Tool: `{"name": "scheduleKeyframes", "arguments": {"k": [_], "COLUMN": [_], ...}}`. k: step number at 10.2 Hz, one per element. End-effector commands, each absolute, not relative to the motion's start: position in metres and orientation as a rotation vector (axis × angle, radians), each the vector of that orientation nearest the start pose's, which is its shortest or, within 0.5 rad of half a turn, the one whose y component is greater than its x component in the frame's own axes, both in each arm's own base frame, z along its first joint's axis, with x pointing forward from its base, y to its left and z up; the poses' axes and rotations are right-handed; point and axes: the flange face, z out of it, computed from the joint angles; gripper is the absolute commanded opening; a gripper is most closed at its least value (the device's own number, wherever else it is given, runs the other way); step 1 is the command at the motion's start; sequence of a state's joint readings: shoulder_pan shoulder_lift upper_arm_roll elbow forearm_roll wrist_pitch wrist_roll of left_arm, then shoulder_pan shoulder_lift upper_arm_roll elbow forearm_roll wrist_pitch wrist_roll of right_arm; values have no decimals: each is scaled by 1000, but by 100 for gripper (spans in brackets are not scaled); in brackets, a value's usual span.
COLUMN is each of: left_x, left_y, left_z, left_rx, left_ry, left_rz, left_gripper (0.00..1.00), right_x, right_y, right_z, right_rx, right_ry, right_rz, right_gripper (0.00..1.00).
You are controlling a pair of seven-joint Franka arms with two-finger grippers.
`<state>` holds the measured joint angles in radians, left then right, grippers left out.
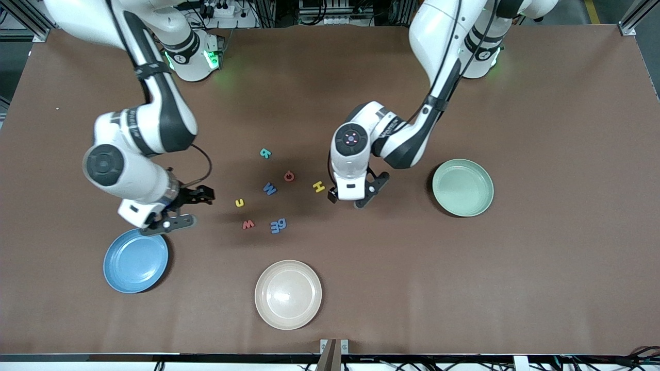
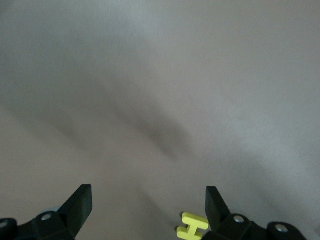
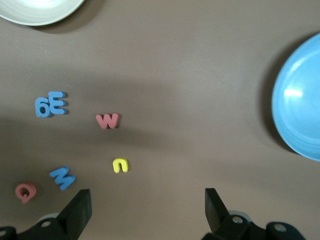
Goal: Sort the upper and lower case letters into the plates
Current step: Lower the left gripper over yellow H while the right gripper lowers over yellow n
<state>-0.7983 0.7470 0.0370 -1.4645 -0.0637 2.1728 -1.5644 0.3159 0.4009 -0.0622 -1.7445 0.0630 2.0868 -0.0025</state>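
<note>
Now the left gripper (image 1: pixel 346 200) hovers wide open just beside the yellow H (image 1: pixel 318 186); it should centre over it before closing, then carry it to the green plate (image 1: pixel 462 187); the right gripper (image 1: pixel 180 208) waits wide open beside the blue plate (image 1: pixel 135 260).

Left gripper (image 2: pixel 148 202): 2 dark fingers (image 2: pixel 80 202) spread wide over bare brown table (image 2: pixel 160 75). Yellow H (image 2: pixel 191 226) lies flat just beside 1 fingertip.

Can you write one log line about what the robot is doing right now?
left gripper: open, beside yellow H | right gripper: open, beside blue plate | plates: empty
</note>
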Motion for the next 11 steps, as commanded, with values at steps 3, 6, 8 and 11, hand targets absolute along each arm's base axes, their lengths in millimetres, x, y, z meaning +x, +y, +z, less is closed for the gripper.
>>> {"name": "scheduleKeyframes", "arguments": {"k": [3, 6, 8, 11], "left_x": [522, 513, 504, 501], "left_y": [-540, -550, -554, -562], "left_z": [231, 226, 220, 207], "left_rx": [-2994, -3077, -3033, -3015], "left_ry": [-973, -619, -527, -496], "left_rz": [-30, -15, 63, 93], "left_gripper": [100, 100, 100, 100], "right_x": [589, 575, 568, 553], "right_y": [205, 222, 218, 213], "right_z": [272, 232, 205, 185], "right_rx": [-3100, -3105, -3106, -3110], "right_ry": [-302, -331, -326, -329], "right_rz": [83, 66, 20, 23], "right_gripper": [100, 100, 100, 100]}}
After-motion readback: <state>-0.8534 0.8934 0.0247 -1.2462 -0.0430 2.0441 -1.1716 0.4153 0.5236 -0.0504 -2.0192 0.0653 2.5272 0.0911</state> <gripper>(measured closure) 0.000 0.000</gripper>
